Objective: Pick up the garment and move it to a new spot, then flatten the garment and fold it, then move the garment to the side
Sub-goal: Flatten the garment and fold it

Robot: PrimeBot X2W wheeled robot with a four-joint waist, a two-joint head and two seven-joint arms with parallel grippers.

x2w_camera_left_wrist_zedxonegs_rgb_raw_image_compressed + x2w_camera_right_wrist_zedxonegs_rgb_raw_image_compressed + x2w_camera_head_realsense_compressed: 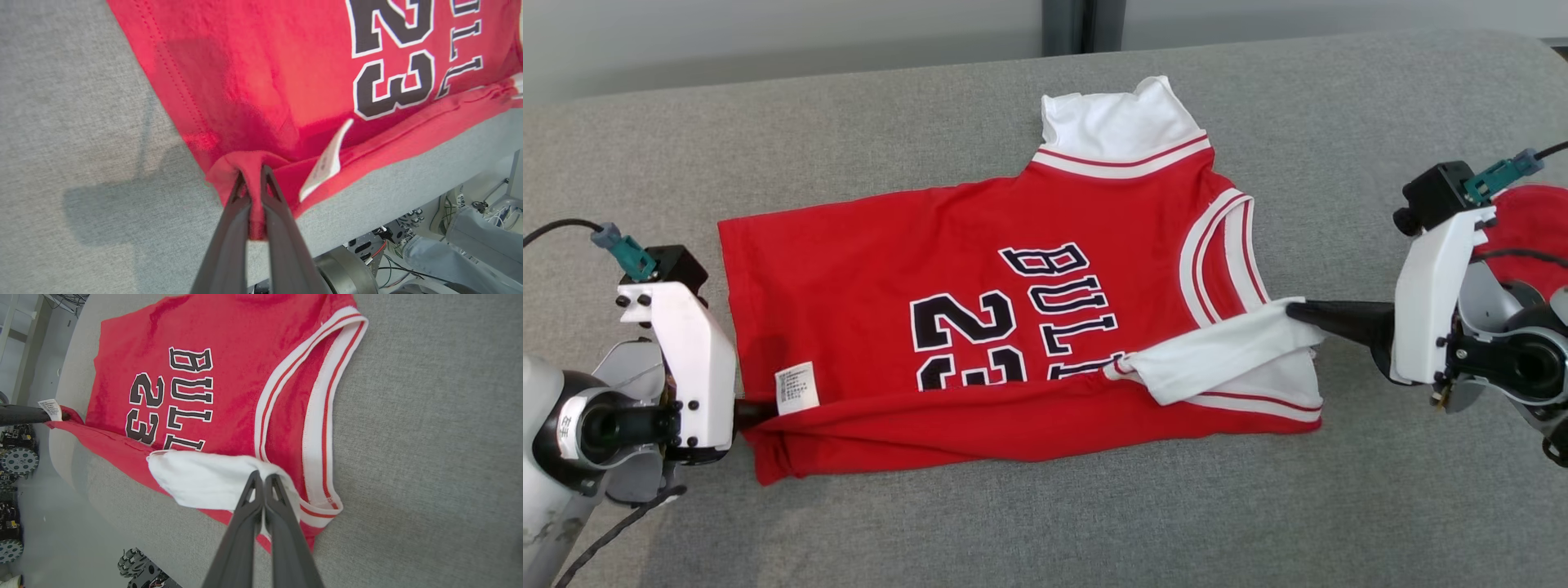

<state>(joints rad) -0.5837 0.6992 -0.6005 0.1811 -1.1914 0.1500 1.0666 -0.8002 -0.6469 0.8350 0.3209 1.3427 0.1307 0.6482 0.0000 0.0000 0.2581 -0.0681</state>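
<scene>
Two small pinches: left tool (253, 179) clamps the garment (866, 269) at its near-left hem, right tool (263, 479) its white sleeve (200, 482); uneven pull may slip one.

Head camera: we look down over the whole jersey (980, 327). Wrist cameras ride close behind left fingers (226, 245) and right fingers (239, 539), facing along them. All views share the printed number (964, 339) beyond.

A grey woven upholstered surface (1339, 506) has a rounded front edge; behind it stands a pale wall (768, 41) split by a dark vertical strip (1082, 24); below the edge, a pale floor (45, 539) carries small wheeled machines (18, 459); shadows fall soft.
</scene>
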